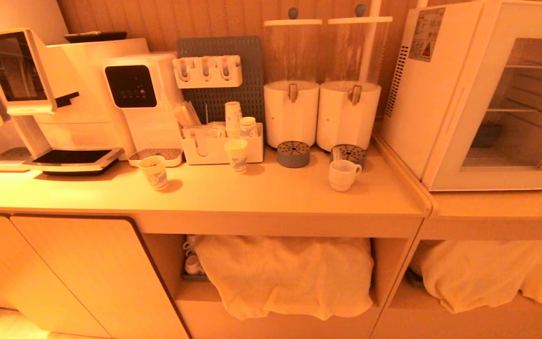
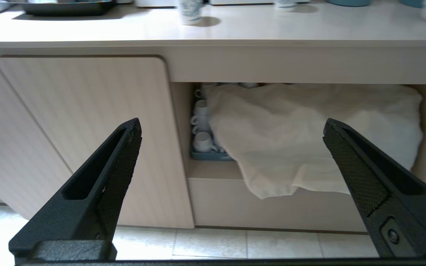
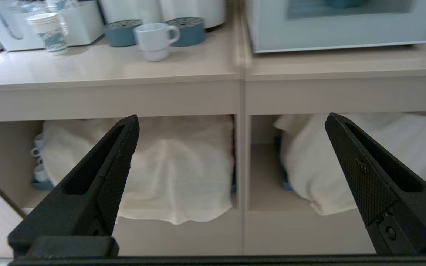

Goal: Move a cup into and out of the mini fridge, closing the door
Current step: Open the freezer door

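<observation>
Well below the desk (image 3: pixel 183 70) edge, both hands hang with nothing between their fingers: the left hand (image 2: pixel 231 127) faces the cabinet front and a cloth-draped shelf (image 2: pixel 213 168), and the right hand (image 3: pixel 231 123) faces the two open shelf bays; each has its fingers spread wide apart. Neither hand shows in the head view. Up and ahead of the right hand, slightly toward its left finger, the cup (image 3: pixel 155 38) stands upright on the desk, handle pointing toward the mini fridge (image 1: pixel 445 94), just in front of a round grey drip tray (image 1: pixel 348 154). Bare desk lies between the cup and the near edge (open room there). The fridge sits on the neighbouring desk section, beyond a raised seam, above the right hand's right finger. Its door (image 1: pixel 511 108) lies flat against the body, and the right side is cut off by the frame. Cloths (image 1: pixel 285 273) hide most of what the shelves hold; a few small white cups (image 2: pixel 202 125) peek out beside one.
</observation>
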### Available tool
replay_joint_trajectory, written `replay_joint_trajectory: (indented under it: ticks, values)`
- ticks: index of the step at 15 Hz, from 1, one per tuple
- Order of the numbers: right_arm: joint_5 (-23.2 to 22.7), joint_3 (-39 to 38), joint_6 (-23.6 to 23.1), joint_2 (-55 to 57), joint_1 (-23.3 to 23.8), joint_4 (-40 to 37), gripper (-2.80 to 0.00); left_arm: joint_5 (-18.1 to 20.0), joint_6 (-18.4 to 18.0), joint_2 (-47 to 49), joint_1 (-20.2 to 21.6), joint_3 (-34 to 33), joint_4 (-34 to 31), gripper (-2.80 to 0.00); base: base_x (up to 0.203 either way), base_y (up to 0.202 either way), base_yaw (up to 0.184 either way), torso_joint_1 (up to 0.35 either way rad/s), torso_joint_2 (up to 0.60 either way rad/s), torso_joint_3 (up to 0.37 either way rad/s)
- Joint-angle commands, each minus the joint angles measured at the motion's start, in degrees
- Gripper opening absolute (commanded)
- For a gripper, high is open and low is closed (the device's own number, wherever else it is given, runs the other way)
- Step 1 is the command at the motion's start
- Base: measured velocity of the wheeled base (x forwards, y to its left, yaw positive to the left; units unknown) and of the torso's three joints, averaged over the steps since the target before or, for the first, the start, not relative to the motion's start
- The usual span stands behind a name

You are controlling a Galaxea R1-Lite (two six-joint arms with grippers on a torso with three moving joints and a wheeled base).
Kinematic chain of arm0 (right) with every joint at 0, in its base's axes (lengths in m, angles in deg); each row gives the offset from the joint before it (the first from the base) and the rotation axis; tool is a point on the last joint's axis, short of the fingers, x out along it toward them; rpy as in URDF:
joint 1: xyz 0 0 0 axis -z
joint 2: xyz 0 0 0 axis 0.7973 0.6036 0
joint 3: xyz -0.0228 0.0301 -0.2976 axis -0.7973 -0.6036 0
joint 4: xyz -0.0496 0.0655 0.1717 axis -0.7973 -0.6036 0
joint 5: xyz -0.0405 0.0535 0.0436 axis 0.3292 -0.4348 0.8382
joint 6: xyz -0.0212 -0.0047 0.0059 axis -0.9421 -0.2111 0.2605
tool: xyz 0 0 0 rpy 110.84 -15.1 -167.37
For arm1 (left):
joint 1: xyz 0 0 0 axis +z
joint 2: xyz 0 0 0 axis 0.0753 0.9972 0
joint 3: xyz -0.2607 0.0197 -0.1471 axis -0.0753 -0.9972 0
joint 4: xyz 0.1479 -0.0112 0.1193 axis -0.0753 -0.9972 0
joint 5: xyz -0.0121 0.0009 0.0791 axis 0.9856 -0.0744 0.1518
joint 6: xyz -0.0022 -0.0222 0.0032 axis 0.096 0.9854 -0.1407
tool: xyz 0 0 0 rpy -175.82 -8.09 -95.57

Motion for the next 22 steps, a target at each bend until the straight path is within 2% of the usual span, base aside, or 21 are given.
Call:
replay_joint_trajectory:
  ticks: [1, 22]
  values:
    - [0.0, -0.88, -0.06, 0.08, 0.0, 0.03, 0.0, -0.02, -0.05, -0.02, 0.0, 0.0, -0.02, 0.0, 0.0, -0.194, -0.001, 0.002, 0.0, 0.002]
    - [0.0, -0.88, -0.06, 0.08, 0.0, 0.03, 0.0, -0.02, -0.05, -0.02, 0.0, 0.0, -0.02, 0.0, 0.0, -0.194, 0.001, 0.002, 0.0, 0.002]
